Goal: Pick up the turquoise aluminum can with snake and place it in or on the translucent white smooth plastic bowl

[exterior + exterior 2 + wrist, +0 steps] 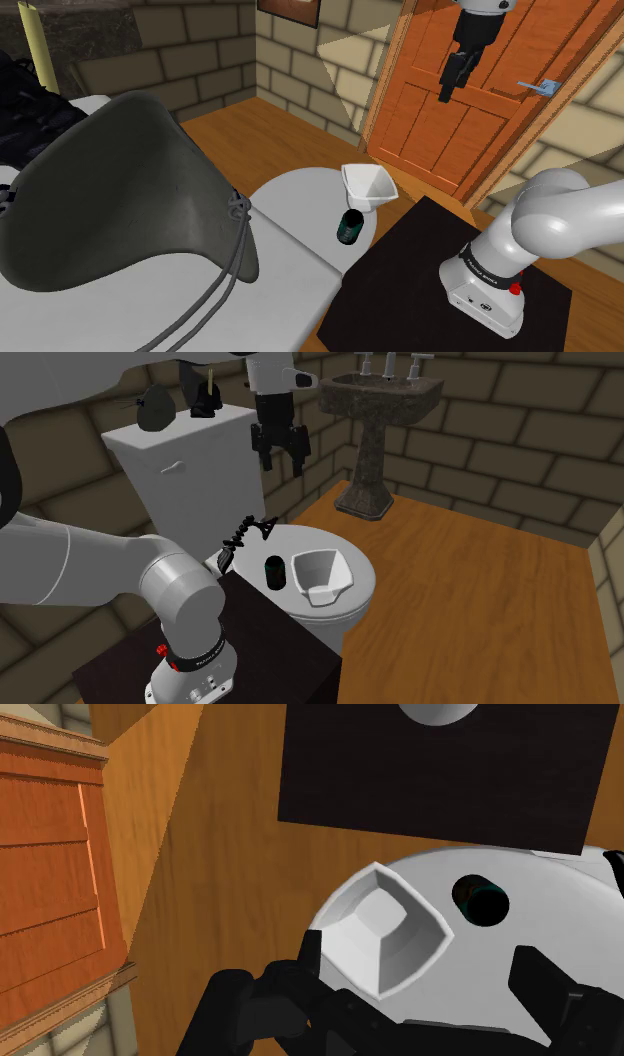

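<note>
Standing upright on the closed toilet lid [300, 198], the dark teal can [350, 226] sat just beside the white bowl [368, 196]; the hand [453, 85] hung high above both, fingers spread, holding nothing.

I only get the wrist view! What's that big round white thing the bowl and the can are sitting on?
Observer: A closed toilet lid; its tank stands behind it.
Operator: Is the tool near the can?
Observer: No, the tool hangs high above the can.
Operator: Is the can lying down?
Observer: No, it stands upright beside the bowl.
</note>
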`<state>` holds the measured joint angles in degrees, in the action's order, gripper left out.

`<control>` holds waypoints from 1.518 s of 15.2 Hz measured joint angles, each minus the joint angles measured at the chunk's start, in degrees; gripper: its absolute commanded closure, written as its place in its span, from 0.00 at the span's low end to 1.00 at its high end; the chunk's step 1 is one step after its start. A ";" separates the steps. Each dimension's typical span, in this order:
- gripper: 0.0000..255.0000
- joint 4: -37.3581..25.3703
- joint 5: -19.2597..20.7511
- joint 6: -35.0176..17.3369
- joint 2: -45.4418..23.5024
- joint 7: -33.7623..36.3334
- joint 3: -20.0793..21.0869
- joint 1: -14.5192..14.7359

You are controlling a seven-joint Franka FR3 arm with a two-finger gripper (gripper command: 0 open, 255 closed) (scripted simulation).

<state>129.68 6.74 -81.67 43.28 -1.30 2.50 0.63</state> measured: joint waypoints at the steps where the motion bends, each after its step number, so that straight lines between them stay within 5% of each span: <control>1: 0.00 0.00 0.00 0.00 0.00 0.00 0.00 0.00; 12: 0.00 19.59 -5.10 -18.03 2.53 7.31 3.03 1.65; 23: 0.00 33.60 -10.80 -44.54 -8.32 14.66 7.84 4.16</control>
<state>163.28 -4.06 -126.21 34.97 13.36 10.34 4.78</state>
